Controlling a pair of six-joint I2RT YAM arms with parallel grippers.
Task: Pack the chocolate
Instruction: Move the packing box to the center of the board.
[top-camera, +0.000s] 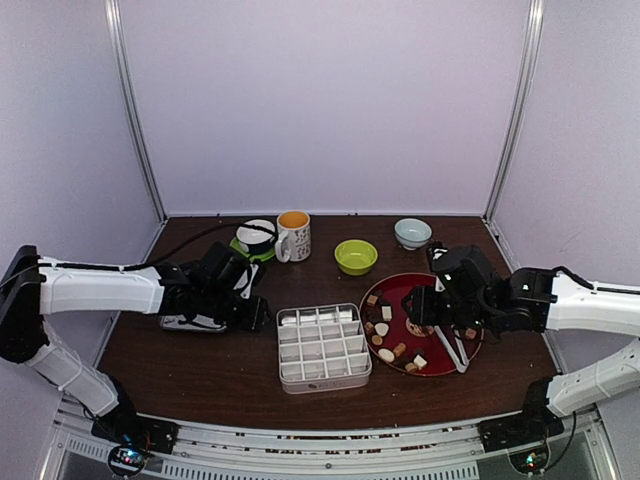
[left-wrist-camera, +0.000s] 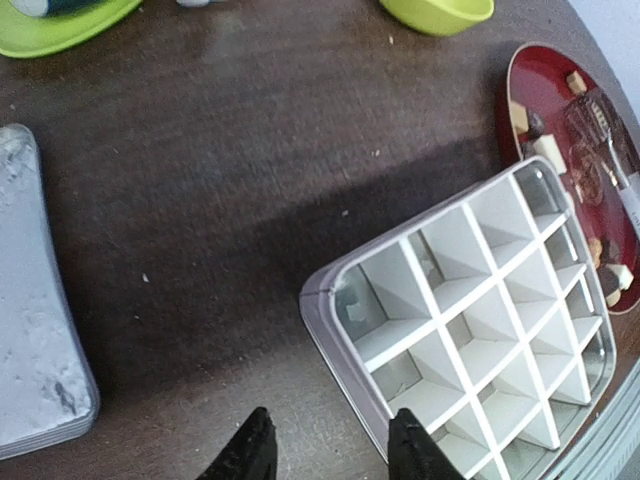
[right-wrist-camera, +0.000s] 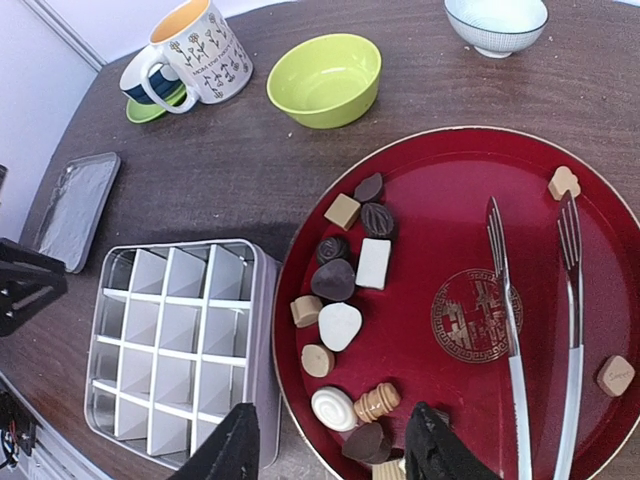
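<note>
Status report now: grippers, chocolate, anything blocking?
Left gripper and right gripper open, empty. Chocolates all on red plate; divided tin empty. Metal tongs lie on plate beside them.

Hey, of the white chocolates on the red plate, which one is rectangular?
The flat white bar beside the ribbed dark oval. Two other white ones are rounded: a smooth piece and a swirled piece.
</note>
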